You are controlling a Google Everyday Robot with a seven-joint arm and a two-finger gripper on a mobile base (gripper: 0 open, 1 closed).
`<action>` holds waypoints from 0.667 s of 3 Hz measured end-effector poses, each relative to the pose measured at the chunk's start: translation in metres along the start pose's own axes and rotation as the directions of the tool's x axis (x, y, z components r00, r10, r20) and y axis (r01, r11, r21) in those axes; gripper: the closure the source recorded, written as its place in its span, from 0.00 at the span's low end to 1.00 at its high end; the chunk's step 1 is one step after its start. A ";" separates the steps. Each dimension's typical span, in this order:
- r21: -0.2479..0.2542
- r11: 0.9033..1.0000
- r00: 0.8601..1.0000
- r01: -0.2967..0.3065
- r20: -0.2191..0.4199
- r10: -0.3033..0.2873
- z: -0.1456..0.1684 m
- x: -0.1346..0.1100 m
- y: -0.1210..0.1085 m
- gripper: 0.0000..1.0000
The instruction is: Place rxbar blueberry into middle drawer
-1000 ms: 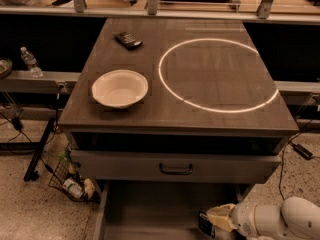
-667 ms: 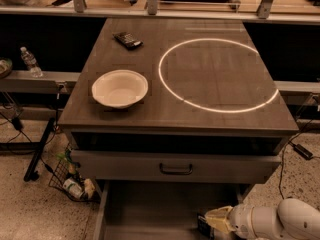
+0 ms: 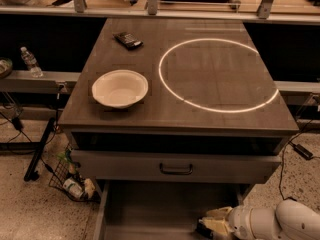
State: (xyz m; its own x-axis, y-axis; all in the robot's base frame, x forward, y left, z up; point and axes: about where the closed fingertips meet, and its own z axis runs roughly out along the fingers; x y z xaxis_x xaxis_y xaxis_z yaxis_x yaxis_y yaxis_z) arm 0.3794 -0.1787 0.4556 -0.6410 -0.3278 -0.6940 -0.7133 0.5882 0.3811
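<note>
The middle drawer (image 3: pixel 150 209) is pulled out at the bottom of the view, a wide grey tray with a plain floor. My gripper (image 3: pixel 207 225) is at the bottom right, low over the right part of that tray, on the end of my white arm (image 3: pixel 280 224). A small dark shape sits at its tip; I cannot tell whether it is the rxbar blueberry. No dark blue bar shows anywhere else.
A grey drawer front with a black handle (image 3: pixel 176 169) stands slightly out above the tray. On the countertop are a white bowl (image 3: pixel 120 88), a black flat bar (image 3: pixel 128 40) at the back, and a bright ring of light (image 3: pixel 217 74). Cables and clutter (image 3: pixel 70 179) lie on the floor at the left.
My gripper has crept slightly left and down over the open tray. Its fingers have opened and the small dark shape at its tip has sunk lower. Nothing else has moved.
</note>
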 end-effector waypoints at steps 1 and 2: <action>0.008 1.000 1.000 -0.008 0.004 0.008 -0.002 0.003 -0.001 0.05; 0.025 0.999 1.000 -0.020 0.016 0.020 -0.011 0.008 -0.001 0.00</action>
State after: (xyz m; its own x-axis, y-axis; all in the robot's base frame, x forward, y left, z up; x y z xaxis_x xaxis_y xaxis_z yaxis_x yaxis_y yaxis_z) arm 0.3717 -0.1903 0.4562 -0.6503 -0.3045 -0.6960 -0.6931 0.6129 0.3794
